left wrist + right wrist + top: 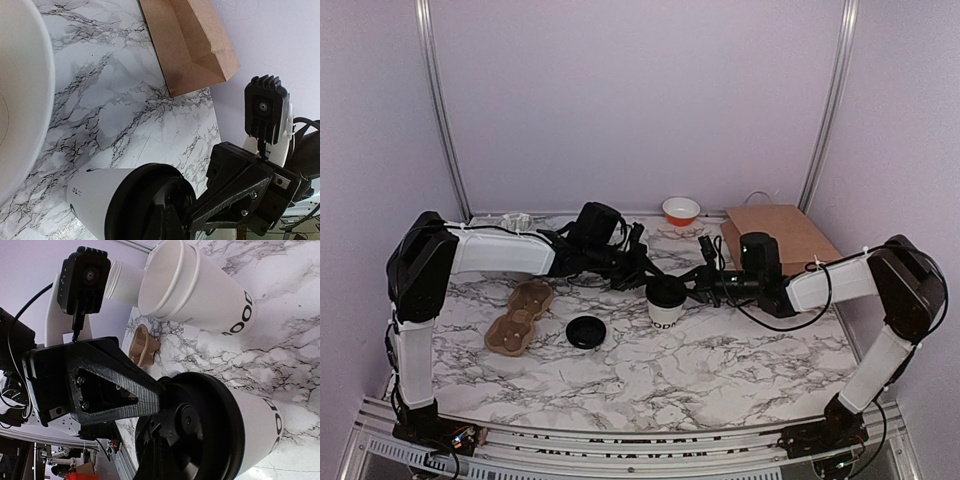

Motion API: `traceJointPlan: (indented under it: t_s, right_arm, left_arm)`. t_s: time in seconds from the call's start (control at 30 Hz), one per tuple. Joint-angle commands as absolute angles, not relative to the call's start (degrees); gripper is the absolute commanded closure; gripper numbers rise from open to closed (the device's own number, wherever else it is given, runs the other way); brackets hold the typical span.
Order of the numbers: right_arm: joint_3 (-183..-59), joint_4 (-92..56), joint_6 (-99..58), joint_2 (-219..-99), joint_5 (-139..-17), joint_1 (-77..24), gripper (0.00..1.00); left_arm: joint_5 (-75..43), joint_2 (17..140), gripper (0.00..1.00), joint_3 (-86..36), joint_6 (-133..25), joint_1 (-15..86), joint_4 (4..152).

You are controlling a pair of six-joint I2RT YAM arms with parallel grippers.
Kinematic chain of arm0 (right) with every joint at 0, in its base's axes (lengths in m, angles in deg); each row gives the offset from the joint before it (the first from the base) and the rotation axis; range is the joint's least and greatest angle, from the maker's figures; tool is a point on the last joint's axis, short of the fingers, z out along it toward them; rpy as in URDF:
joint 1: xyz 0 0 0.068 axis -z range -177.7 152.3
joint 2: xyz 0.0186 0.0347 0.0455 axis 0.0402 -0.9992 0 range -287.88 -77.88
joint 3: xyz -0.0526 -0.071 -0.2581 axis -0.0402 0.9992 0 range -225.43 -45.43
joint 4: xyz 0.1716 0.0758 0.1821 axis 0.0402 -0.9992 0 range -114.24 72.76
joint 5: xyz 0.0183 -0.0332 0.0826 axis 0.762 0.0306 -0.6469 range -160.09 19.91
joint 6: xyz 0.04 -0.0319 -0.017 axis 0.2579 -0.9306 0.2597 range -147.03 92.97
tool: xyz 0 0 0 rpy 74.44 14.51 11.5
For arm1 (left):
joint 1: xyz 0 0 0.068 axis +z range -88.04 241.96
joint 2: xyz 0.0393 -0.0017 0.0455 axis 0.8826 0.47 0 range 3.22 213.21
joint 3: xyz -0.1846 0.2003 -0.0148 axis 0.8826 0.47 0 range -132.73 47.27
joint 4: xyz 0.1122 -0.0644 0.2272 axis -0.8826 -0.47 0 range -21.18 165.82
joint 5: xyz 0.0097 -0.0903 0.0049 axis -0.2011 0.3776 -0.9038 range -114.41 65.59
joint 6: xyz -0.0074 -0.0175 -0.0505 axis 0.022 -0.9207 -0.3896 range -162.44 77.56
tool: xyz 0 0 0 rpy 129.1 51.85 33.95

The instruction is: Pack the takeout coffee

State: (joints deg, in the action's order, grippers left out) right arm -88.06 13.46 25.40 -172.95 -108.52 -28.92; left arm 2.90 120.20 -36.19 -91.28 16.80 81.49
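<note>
Cup (665,306) stands upright mid-frame in the top view, lid (665,291) on | right gripper (694,288) reaches in from frame right, jaws pressed together, tips at the lid, the nearer arm | left gripper (642,268) also closed, just upper left | bag (782,236) flat, upper right

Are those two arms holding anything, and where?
Both arms' shut jaws meet at the black lid of the takeout coffee; pinching its rim or merely pressing, cannot be told.
</note>
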Motion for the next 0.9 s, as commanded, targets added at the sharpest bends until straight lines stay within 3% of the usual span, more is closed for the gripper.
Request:
traceJointPlan:
  t_s: [0.0, 0.27, 0.6, 0.87]
  right_arm:
    - [-89.8, 5.7, 23.7, -172.6, -106.5, -28.9, 1.00]
    - [-91.9, 2.9, 22.2, -172.7, -106.2, -28.9, 1.00]
    - [-92.1, 2.4, 21.8, -172.6, -106.2, -28.9, 1.00]
    - [-91.8, 2.1, 21.4, -172.7, -106.0, -28.9, 1.00]
  left_arm:
    - [1.4, 118.9, 1.00, -35.5, -89.9, 16.8, 74.3]
    - [4.1, 113.6, 1.00, -31.7, -90.8, 17.2, 82.0]
    - [11.1, 112.9, 1.00, -26.7, -101.7, 19.2, 103.2]
    - [12.7, 114.5, 1.00, -24.7, -104.8, 19.8, 106.7]
